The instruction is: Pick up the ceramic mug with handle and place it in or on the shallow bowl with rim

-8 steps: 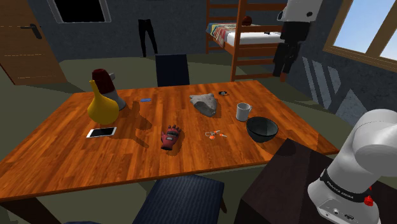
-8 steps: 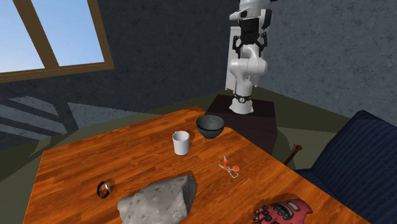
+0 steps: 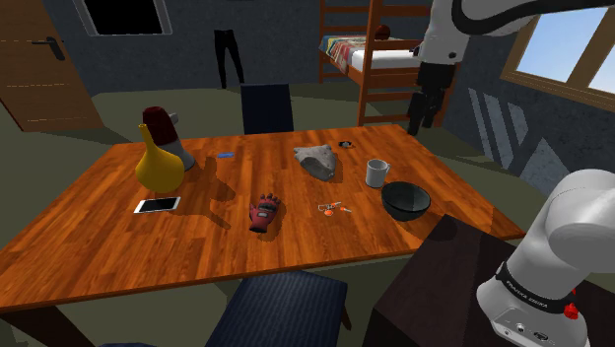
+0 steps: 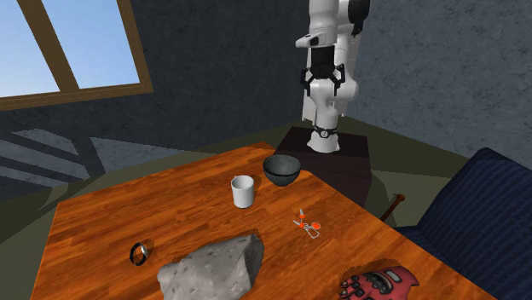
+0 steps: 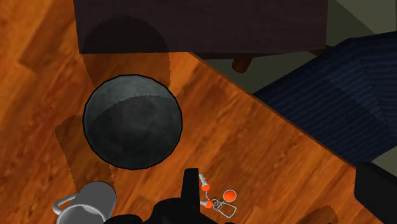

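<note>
My gripper (image 3: 422,116) hangs high in the air, fingers spread wide w/ nothing between them; in the wrist view (image 5: 278,170) the two black fingers stand well apart over bare wood. In the second ext. view the gripper (image 4: 322,81) sits up in front of my own white arm, pointing down.

The mug (image 5: 89,203) is far below me on the wooden table (image 5: 286,146), upright, light grey, handle turned away from the bowl. It's out past one finger's outer side, not between the fingers, not touched. Same mug in shoulder view (image 3: 376,173) and second ext. view (image 4: 243,191).

The bowl (image 5: 132,121) is dark grey, round, also well below me, just beside the mug, not touching; it lies between the mug and my stand (image 5: 191,25). Bowl also at (image 3: 405,199) and (image 4: 281,168).

The keys (image 5: 216,200) w/ orange tags lie on the table just by the tip of the finger nearer the mug. A dark blue chair (image 5: 337,95) is off the table edge, below my other finger.
</note>
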You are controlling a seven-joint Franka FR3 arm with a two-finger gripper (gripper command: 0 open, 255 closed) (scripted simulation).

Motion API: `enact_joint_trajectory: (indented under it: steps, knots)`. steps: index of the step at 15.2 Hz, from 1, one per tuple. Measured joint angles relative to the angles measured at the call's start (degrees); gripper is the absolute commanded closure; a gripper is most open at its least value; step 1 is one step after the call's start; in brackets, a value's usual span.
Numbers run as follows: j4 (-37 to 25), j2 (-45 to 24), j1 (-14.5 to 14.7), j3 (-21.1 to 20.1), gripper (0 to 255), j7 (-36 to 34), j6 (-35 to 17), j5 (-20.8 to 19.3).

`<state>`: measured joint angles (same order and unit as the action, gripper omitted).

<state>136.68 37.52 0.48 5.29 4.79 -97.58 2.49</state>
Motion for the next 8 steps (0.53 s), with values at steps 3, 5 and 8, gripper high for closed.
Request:
enact_joint_trajectory:
  steps: [3, 5, 8]
  knots:
    - [1.6, -3.7, -0.5, 1.4, 0, 2.2, -5.4, -1.4]
    - [2.3, -6.8, -0.9, 2.2, 0, 3.6, -9.2, -2.2]
    - [2.6, -12.0, -1.2, 3.6, 0, 5.6, -14.9, -3.2]
